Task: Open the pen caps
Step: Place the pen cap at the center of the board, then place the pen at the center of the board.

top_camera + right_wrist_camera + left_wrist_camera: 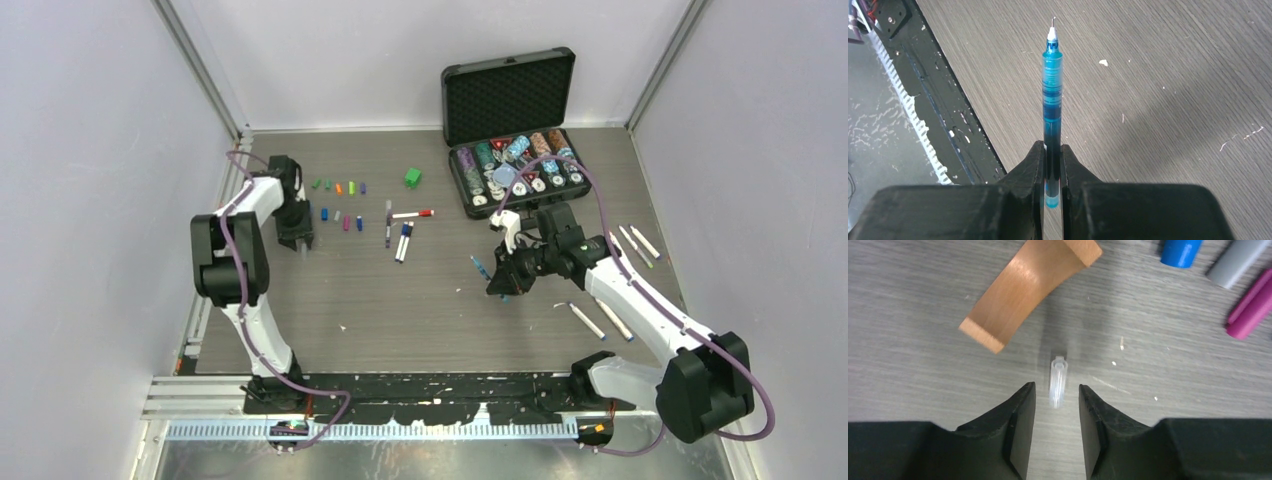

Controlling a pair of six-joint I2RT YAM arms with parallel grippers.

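A clear pen cap (1058, 376) lies on the table between the tips of my left gripper (1057, 386), which is open and touches nothing. Blue (1180, 251), grey (1235, 265) and magenta (1250, 307) pen caps lie just beyond it. In the top view my left gripper (294, 240) hangs at the left end of two rows of coloured pen caps (340, 187). My right gripper (1052, 150) is shut on a translucent blue pen (1052, 87) with its fine tip bare, held above the table (483, 268). Four pens (404, 240) lie mid-table.
A curved wooden block (1028, 290) lies just ahead of my left fingers. A small green cube (412, 177) sits behind the pens. An open black case of poker chips (470, 195) stands at the back right. Several pens (636, 243) lie along the right edge.
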